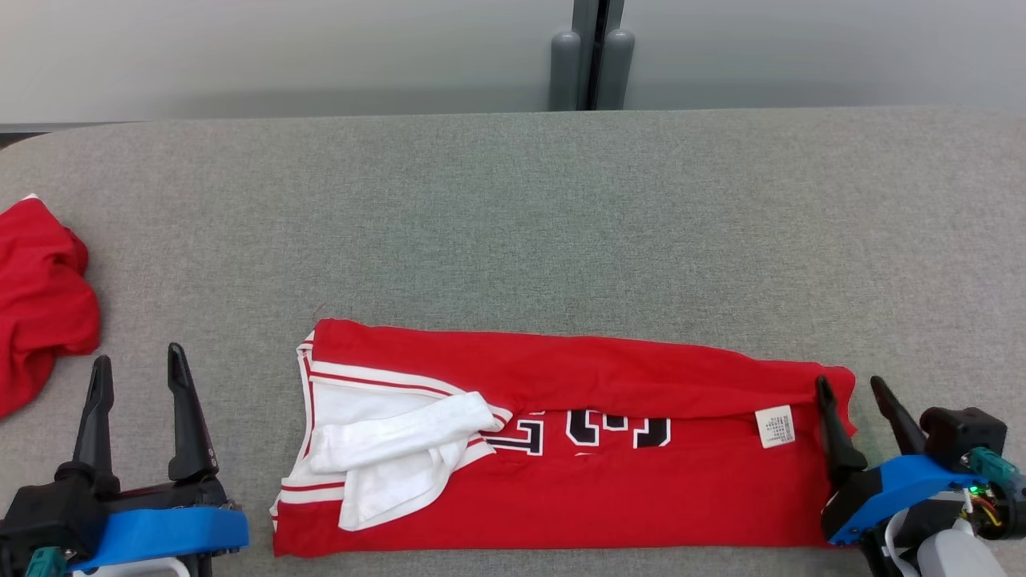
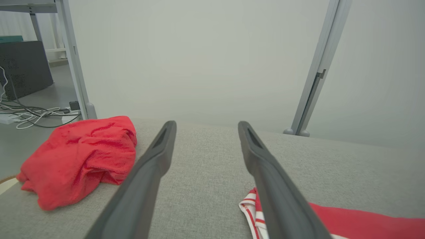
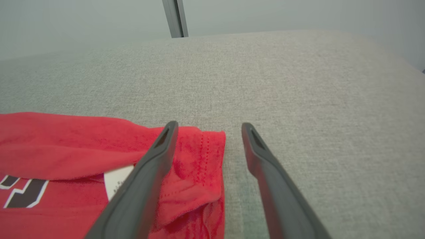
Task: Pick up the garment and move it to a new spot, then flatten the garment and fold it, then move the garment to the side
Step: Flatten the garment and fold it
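Red on grey, head view: see garment [image 1: 601, 497] folded into a long band, flat on desk [image 1: 513, 208], right end at the right jaws, well apart from the left jaws; both spread wide, gripping nothing, probably poised for a cross-fold. Black-and-white lettering [image 1: 577, 433] cut by fold, unreadable; white care label [image 1: 775, 425] near right jaws, print too small. Left wrist view: crumpled red cloth [image 2: 79, 156] left of jaws, striped trim [image 2: 249, 205] lower right. Right wrist view: hem corner [image 3: 199, 159] between open jaws

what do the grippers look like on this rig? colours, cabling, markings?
The left gripper and right gripper match: two long tapering dark fingers, slotted near the tips, on a black base with a bright blue bracket. Right wrist shows a teal connector, red and yellow wires, a green light, pale casing. No markings that I can see.
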You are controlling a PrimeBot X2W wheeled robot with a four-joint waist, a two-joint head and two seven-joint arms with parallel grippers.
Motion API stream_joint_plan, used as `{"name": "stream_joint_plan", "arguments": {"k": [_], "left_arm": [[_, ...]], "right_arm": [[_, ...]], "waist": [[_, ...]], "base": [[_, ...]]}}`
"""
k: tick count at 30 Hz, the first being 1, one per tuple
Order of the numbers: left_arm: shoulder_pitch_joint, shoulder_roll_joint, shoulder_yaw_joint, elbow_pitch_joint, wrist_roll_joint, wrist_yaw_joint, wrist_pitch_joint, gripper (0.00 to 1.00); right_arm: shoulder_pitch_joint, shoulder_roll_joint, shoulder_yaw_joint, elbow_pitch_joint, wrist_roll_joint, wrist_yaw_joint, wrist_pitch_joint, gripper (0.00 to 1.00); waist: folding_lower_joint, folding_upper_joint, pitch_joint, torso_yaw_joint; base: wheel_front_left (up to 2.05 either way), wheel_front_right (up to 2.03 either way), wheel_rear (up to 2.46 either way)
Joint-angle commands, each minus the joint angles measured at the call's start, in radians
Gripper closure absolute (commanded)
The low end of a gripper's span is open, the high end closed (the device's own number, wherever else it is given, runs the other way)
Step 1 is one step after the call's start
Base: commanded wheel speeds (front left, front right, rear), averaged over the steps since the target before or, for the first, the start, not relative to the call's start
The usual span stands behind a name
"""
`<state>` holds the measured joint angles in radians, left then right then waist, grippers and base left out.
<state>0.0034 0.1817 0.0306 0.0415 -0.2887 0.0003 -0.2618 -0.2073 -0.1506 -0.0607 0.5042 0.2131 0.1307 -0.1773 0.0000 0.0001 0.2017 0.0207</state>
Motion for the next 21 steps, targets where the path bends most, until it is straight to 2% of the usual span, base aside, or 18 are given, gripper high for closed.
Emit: {"name": "stream_joint_plan", "arguments": {"k": [1, 6, 14, 15, 16, 17, 18, 21], "left_arm": [[0.009, -0.008, 0.009, -0.003, 0.013, -0.002, -0.004, 0.00], [0.022, -0.057, 0.064, 0.010, 0.112, -0.021, -0.004, 0.00], [-0.001, -0.087, 0.082, 0.045, 0.188, -0.060, -0.004, 0.00], [-0.005, -0.090, 0.079, 0.046, 0.194, -0.064, -0.004, 0.00], [-0.008, -0.093, 0.078, 0.046, 0.197, -0.068, -0.004, 0.00], [-0.010, -0.095, 0.073, 0.047, 0.207, -0.071, -0.004, 0.00], [-0.010, -0.098, 0.072, 0.047, 0.212, -0.073, -0.004, 0.00], [-0.008, -0.104, 0.079, 0.050, 0.223, -0.074, -0.004, 0.00]], "right_arm": [[-0.011, 0.004, 0.002, 0.008, -0.001, 0.000, 0.002, 0.00], [0.005, 0.026, 0.019, 0.079, 0.009, 0.000, 0.016, 0.00], [0.011, 0.054, 0.053, 0.172, 0.015, 0.000, 0.030, 0.00], [0.013, 0.060, 0.061, 0.181, 0.018, 0.000, 0.033, 0.06], [0.014, 0.066, 0.068, 0.189, 0.022, 0.001, 0.035, 0.57], [0.014, 0.070, 0.074, 0.197, 0.028, 0.001, 0.034, 0.93], [0.014, 0.074, 0.080, 0.203, 0.032, 0.001, 0.032, 1.00], [0.008, 0.073, 0.079, 0.214, 0.046, 0.000, 0.015, 1.00]], "waist": [[0.0000, -0.0001, 0.002, 0.002], [0.0000, -0.0001, 0.004, 0.001], [0.0000, -0.0001, 0.006, -0.009], [0.0000, -0.0001, 0.006, -0.009], [0.0000, -0.0001, 0.005, -0.009], [0.0000, -0.0001, 0.003, -0.010], [0.0000, -0.0001, 0.002, -0.011], [0.0000, -0.0001, -0.003, -0.014]], "base": [[0.00, 0.00, 0.00], [0.00, 0.00, 0.00], [0.00, 0.00, 0.00], [0.00, 0.00, 0.00], [0.00, 0.00, 0.00], [0.00, 0.00, 0.00], [0.00, 0.00, 0.00], [0.00, 0.00, 0.00]]}}
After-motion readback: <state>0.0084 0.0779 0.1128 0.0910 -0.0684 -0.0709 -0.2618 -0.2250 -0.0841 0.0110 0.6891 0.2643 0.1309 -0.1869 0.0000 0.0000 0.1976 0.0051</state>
